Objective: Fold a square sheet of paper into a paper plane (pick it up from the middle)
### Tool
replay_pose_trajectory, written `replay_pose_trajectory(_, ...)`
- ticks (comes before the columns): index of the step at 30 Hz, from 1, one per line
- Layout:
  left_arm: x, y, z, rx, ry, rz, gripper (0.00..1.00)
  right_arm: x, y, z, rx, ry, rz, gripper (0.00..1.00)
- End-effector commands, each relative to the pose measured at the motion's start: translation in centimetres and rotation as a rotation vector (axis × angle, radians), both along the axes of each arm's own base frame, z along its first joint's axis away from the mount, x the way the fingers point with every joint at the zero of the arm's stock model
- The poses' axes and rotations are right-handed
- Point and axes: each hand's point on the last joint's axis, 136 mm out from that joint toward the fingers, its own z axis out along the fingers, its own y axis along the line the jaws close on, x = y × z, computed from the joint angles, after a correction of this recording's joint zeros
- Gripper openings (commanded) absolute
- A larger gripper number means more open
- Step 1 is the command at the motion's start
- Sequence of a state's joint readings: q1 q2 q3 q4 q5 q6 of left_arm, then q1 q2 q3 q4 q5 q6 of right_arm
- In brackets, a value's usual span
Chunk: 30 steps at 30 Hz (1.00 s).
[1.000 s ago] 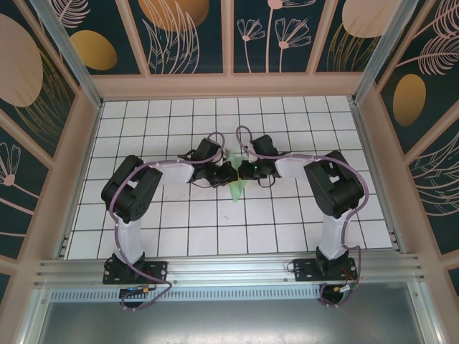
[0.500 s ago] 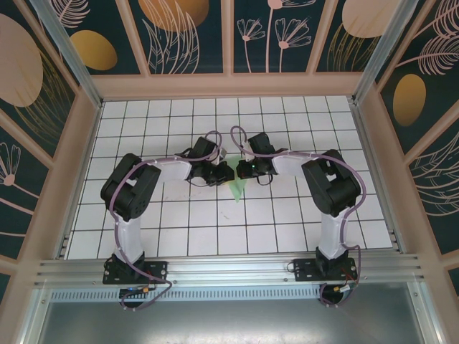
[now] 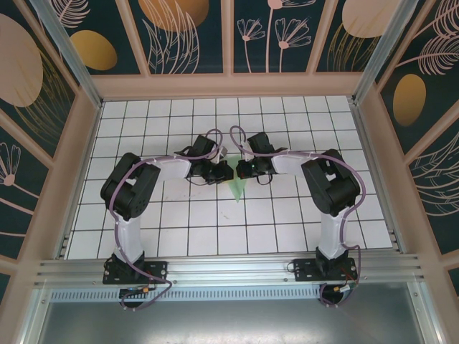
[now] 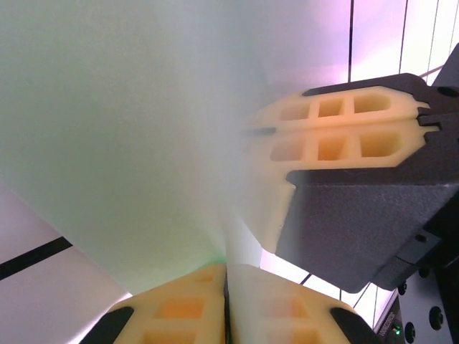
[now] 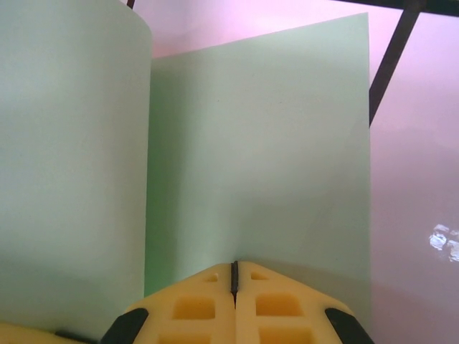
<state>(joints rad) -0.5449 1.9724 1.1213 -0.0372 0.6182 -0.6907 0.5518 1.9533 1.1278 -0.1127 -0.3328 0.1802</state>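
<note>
A white grid-tiled worktop (image 3: 143,215) sits inside dark floral wall panels (image 3: 193,36). At its centre the left gripper (image 3: 226,172) and right gripper (image 3: 241,170) meet tip to tip. Each is pressed together on the pale green sheet of paper (image 3: 237,188), which hangs partly folded between and below them.

The desk (image 3: 287,215) was a white tiled surface ruled by dark grid lines. Pale wooden framing (image 3: 229,84) enclosed it on 3 sides, holding dark teal panels (image 3: 197,43) with gold ovals (image 3: 93,49) and line-drawn flowers (image 3: 251,29). An aluminium rail (image 3: 229,271) crossed the near edge.
</note>
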Motion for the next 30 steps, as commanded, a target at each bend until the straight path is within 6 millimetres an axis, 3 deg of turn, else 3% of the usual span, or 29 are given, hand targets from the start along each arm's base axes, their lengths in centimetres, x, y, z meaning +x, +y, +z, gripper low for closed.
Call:
replay_pose_trajectory(1, -0.2, 0.6, -1.1, 0.024, 0.011, -0.031, 0.12, -2.6, -1.7, -4.4, -0.127, 0.110, 0.014, 0.00)
replay_pose_trajectory(15, -0.5, 1.7, -3.2, 0.084, -0.010, -0.065, 0.12, -2.1, -0.3, -2.2, -0.050, 0.091, 0.038, 0.00)
replay_pose_trajectory(23, -0.1, -1.1, 0.5, -0.133, -0.020, -0.087, 0.14, -2.1, 0.0, -1.0, -0.022, 0.083, 0.039, 0.02)
replay_pose_trajectory(30, -0.1, -0.6, -1.4, -0.077, -0.014, -0.089, 0.13, -2.2, -0.2, -1.5, -0.025, 0.096, 0.031, 0.01)
